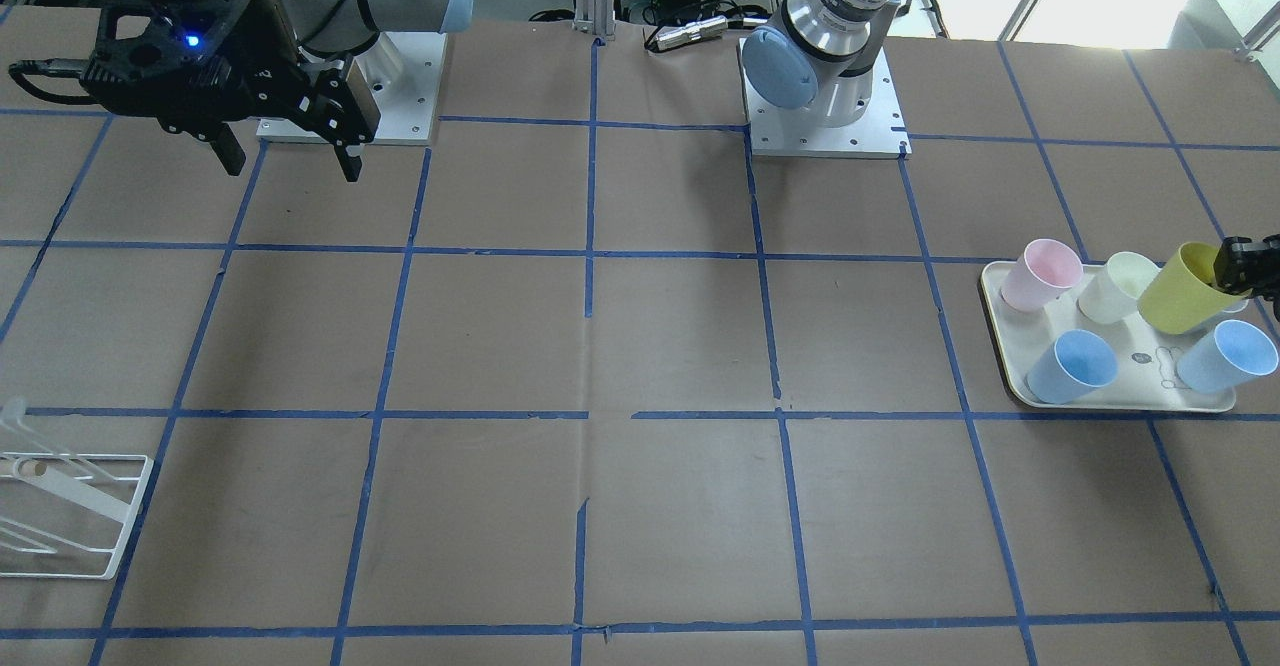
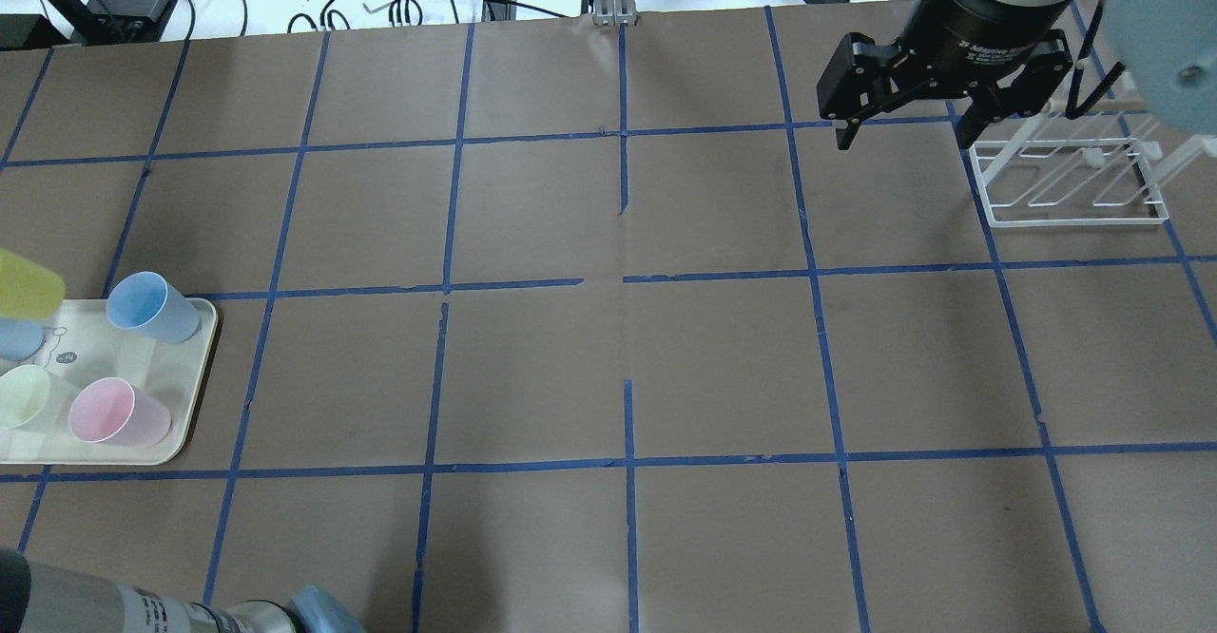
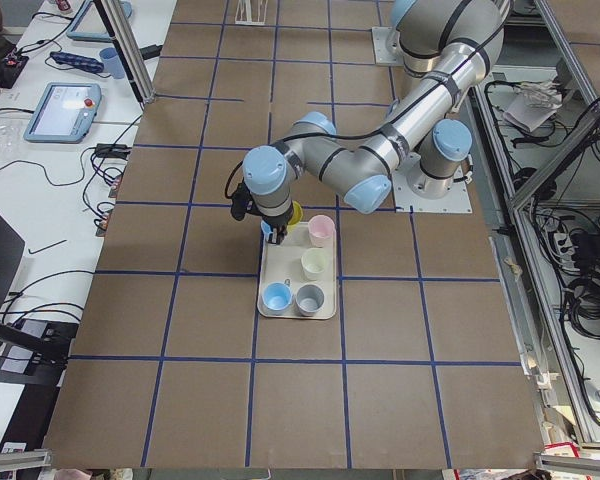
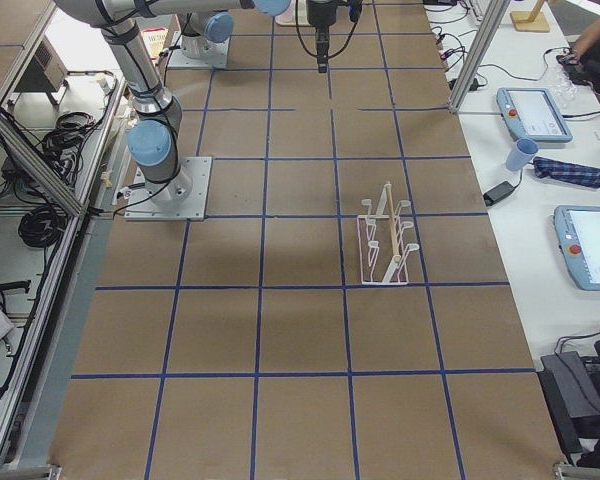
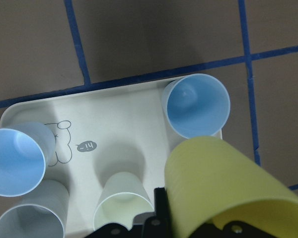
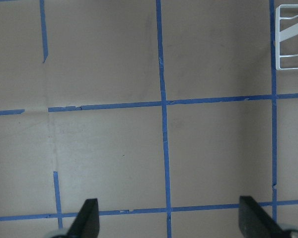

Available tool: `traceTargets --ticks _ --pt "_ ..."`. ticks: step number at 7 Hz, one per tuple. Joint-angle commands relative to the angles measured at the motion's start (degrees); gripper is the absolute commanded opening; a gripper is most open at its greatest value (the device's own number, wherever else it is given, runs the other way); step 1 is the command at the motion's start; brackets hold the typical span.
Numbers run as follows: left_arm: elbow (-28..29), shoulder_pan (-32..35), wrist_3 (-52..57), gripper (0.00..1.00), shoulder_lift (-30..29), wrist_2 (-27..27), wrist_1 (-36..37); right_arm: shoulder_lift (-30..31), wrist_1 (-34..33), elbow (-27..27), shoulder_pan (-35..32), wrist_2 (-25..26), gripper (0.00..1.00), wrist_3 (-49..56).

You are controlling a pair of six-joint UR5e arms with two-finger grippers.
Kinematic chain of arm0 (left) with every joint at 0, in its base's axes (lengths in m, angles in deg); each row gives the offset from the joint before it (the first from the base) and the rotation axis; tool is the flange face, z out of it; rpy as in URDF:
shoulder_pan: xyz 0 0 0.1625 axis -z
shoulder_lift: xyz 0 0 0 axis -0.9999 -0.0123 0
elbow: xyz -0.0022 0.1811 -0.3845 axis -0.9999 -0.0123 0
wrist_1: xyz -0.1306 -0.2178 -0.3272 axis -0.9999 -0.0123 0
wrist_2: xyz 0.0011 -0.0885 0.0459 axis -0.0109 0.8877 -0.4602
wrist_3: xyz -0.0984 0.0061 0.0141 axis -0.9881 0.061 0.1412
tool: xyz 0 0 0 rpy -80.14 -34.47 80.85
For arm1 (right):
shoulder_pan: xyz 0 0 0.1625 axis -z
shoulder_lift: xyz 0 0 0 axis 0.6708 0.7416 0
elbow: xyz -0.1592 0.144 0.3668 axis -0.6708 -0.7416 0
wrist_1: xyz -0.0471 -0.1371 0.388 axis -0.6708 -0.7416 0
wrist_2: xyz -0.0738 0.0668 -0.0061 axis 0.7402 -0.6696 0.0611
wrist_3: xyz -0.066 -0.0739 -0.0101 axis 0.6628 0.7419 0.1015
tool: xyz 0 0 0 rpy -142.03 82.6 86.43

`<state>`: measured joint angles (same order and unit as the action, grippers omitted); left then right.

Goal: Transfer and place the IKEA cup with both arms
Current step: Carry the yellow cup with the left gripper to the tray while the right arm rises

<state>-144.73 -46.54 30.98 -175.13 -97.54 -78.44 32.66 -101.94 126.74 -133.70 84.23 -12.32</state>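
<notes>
Setting the IKEA cup (image 5: 223, 188) down on the tray (image 5: 114, 111) is the step in hand, and it calls for a clean approach. The left gripper (image 1: 1226, 271) is pinched shut on the cup's wall at the rim, and the cup hangs tilted above the tray, apparently clear of it.

Just below stand a cream cup (image 5: 121, 201) and a light blue cup (image 5: 196, 104). The pink cup (image 1: 1040, 274) sits on the tray's side toward the table's middle. The arm should probably move over the tray's free spot first, then lower, so the yellow base passes over those rims rather than through them.

A rim pinch on smooth, tapered plastic is a light hold. Slow, even motion with no sudden wrist turn should stop the cup from pivoting or slipping.

Among the cups, the tray's free spot looks like the natural resting place. Levelling the cup there would let it stand on its base.

Farthest off, the right gripper (image 2: 905, 137) hovers above the table with its jaws spread wide and holding nothing. It is just beside the white wire rack (image 2: 1074, 186), while the tray is likely the cup's final place.
</notes>
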Motion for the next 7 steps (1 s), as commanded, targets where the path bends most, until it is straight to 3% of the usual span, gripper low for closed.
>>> traceTargets --ticks 1,3,7 --pt "2.2 -0.4 1.4 0.00 -5.4 -0.5 2.9 0.2 0.4 -0.2 0.1 -0.2 1.00 0.4" --pt "1.1 0.0 1.4 0.00 -7.3 -0.6 6.3 0.2 0.9 -0.3 0.1 -0.2 1.00 0.6" --pt "0.7 -0.2 1.4 0.00 -10.2 -1.6 6.3 0.2 1.0 -0.6 0.1 -0.1 1.00 0.6"
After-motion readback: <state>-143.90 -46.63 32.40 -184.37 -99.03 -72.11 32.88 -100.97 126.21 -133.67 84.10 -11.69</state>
